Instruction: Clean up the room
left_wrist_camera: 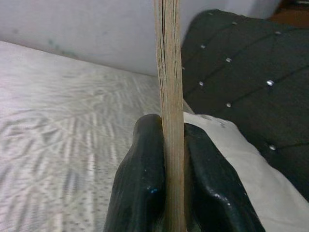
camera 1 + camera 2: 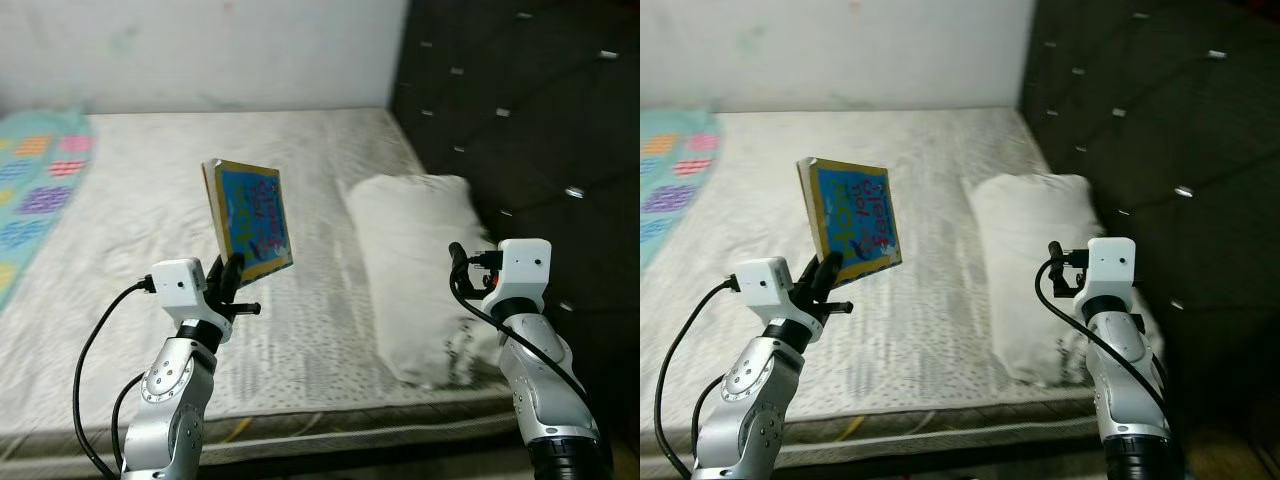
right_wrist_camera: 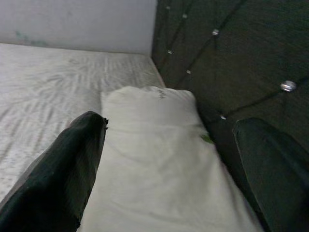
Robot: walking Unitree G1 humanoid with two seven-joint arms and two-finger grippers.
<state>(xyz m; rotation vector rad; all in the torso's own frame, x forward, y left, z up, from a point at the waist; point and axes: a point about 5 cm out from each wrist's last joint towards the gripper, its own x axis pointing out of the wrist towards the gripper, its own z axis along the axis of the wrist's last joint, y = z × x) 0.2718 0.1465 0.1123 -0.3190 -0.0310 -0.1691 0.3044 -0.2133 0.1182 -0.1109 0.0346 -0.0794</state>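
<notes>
Left gripper [image 2: 229, 277] pinches a book [image 2: 250, 222] upright above the bed [image 2: 330, 340] — carrying step; next, a place to set it. Right gripper [image 3: 169, 159] spread wide, empty, over the pillow [image 2: 415, 270].

White pillow [image 2: 415, 268] beside dark tufted headboard [image 2: 520, 130]; patchwork blanket [image 2: 30, 190] far left.

- Book [image 2: 252, 222]: glossy printed cover, raw paper page edges
- Mattress [image 2: 300, 330]: matt, woven cloth
- Pillow [image 2: 415, 260]: soft matt cloth
- Headboard [image 2: 520, 100]: dark tufted upholstery, shiny studs
</notes>
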